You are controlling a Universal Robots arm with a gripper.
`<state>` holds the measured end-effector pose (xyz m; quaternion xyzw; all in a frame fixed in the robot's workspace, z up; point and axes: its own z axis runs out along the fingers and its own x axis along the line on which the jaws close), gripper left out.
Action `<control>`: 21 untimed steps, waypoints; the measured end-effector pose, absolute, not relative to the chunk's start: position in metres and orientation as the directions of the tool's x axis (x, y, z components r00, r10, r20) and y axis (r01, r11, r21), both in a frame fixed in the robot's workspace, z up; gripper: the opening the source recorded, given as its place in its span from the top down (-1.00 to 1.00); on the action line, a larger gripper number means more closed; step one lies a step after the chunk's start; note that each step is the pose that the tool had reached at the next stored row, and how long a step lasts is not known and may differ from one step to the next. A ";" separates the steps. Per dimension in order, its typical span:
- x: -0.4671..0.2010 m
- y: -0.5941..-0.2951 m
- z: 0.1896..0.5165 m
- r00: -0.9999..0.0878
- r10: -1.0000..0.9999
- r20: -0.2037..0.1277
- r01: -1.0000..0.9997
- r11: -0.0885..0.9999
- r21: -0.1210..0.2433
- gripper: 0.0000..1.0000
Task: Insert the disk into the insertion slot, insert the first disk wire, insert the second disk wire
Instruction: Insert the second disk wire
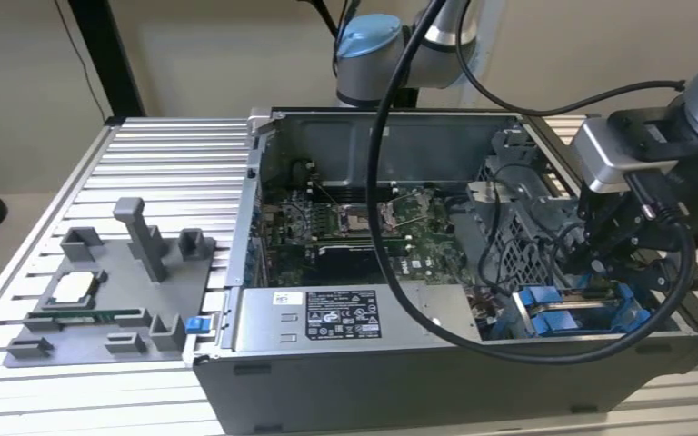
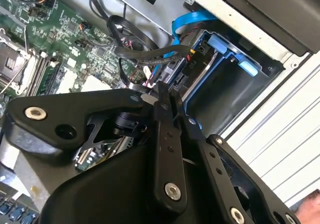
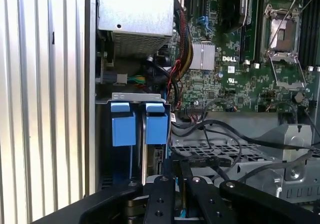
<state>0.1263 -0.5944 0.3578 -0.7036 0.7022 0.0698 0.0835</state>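
The setting was a robotics lab or test bench. An opened desktop computer case [image 1: 446, 272] sat on a ribbed aluminium table [image 1: 143, 182], beside a grey fixture tray [image 1: 106, 300] of spare parts. A robot arm [image 1: 385, 45] was mounted behind it, against a plain beige wall [image 1: 204, 54].

The arm [image 1: 413, 41] was silver-grey with a light blue joint cap, trailing thick black cables, and its gripper [image 2: 167, 104] had matte black linkages fastened with silver screws.
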 end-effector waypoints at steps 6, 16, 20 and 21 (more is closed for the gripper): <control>0.126 -0.594 0.358 0.004 -0.977 -0.215 -1.000 0.000 -0.019 1.00; 0.126 -0.594 0.356 0.008 -0.977 -0.215 -0.999 0.000 -0.039 1.00; 0.124 -0.595 0.354 0.016 -0.977 -0.215 -0.997 0.000 -0.074 1.00; 0.123 -0.595 0.353 0.017 -0.977 -0.214 -0.997 0.000 -0.079 1.00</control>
